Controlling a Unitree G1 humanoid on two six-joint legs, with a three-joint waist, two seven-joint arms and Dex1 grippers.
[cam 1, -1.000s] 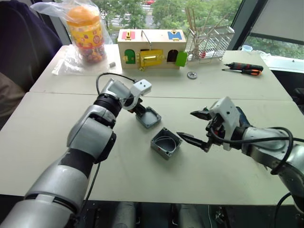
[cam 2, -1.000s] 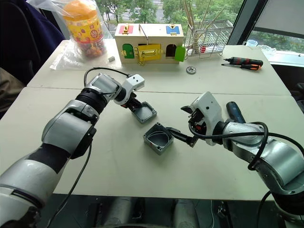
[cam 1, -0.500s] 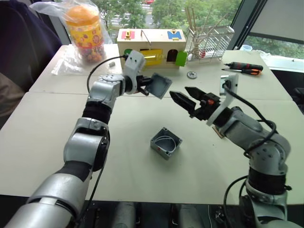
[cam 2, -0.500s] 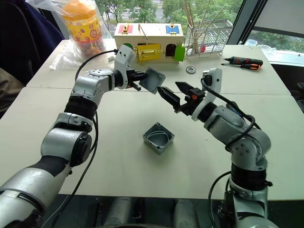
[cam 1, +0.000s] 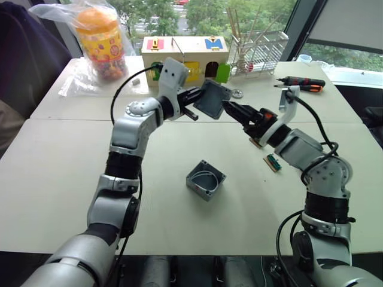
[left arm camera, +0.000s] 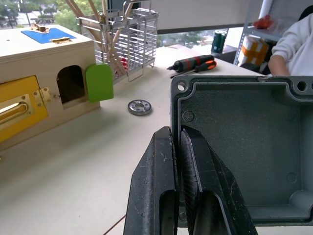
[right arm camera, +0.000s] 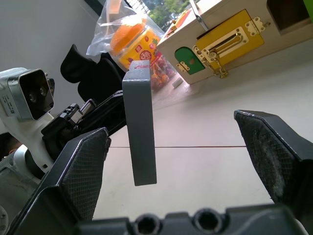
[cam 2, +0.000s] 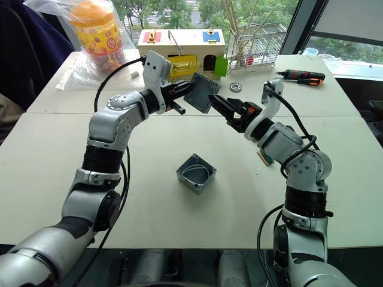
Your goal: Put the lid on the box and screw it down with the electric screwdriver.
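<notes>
Pale table (cam 1: 54, 179) by window, box (cam 1: 205, 179) mid-table.

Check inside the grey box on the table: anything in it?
The box sits open and has a thin pale cord looped inside. The near wall hides part of the floor. The lid is aloft in the left end effector.

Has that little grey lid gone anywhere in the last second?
Yes. The lid, then held low beside the box, is now held in the air by the left gripper, nearer the wooden box.
</notes>
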